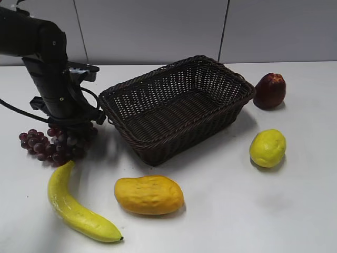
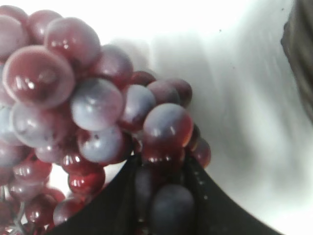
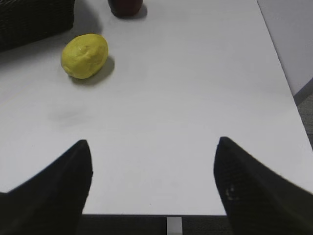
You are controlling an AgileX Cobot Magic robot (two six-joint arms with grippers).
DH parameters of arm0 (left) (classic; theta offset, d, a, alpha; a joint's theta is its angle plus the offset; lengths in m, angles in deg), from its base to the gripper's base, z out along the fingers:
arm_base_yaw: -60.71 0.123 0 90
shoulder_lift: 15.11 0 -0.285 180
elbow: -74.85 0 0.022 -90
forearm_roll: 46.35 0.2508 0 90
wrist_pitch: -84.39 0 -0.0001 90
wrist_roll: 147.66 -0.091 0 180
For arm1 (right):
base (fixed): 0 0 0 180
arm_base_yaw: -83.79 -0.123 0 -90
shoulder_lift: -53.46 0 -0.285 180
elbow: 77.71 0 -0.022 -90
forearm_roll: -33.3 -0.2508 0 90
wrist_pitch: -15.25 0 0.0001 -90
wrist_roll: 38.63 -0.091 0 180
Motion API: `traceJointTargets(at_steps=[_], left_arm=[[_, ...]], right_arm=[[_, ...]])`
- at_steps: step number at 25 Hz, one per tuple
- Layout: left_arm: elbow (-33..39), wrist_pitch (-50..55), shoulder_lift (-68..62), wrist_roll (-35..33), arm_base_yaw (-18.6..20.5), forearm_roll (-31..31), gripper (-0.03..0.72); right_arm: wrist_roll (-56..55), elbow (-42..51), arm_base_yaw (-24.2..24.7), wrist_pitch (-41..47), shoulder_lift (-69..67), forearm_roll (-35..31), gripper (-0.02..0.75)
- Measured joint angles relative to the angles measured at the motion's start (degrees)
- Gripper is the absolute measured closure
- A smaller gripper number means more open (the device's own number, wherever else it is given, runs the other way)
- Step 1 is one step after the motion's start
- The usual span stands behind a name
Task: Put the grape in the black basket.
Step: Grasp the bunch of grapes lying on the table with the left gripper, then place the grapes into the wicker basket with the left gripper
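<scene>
The grape (image 1: 45, 145) is a dark purple-red bunch lying on the white table, left of the black basket (image 1: 195, 132). My left gripper (image 1: 71, 132) comes down onto the right end of the bunch. In the left wrist view the grape (image 2: 98, 103) fills the frame and my left gripper (image 2: 161, 166) has its fingers shut around a few berries. A corner of the black basket (image 2: 301, 49) shows at the right. My right gripper (image 3: 152, 147) is open and empty above bare table, out of the exterior view.
A yellow banana (image 1: 73, 205) and an orange mango-like fruit (image 1: 149, 195) lie in front. A lemon (image 1: 267, 147) (image 3: 84, 55) and a dark red apple-like fruit (image 1: 270, 90) (image 3: 125, 6) lie right of the basket. The table's front edge (image 3: 122, 214) is under my right gripper.
</scene>
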Motion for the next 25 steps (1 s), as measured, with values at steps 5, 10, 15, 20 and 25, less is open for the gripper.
traceJointTargets(at_steps=[5,10,15,20,25], left_arm=[[-0.29,0.0,0.71,0.0,0.0,1.51,0.488],[-4.11,3.46,4.22,0.0,0.0,9.18,0.496],[-10.88,7.74,7.62,0.0,0.0,16.56,0.502],[-18.6,9.83,9.15,0.0,0.05,17.83,0.502],[-25.71,10.45,9.29,0.0,-0.06,17.89,0.503]], right_arm=[[0.0,0.0,0.0,0.0,0.0,0.0,0.15],[0.0,0.0,0.0,0.0,0.0,0.0,0.15],[0.0,0.0,0.0,0.0,0.0,0.0,0.15],[0.0,0.0,0.0,0.0,0.0,0.0,0.15],[0.0,0.0,0.0,0.0,0.0,0.0,0.15]])
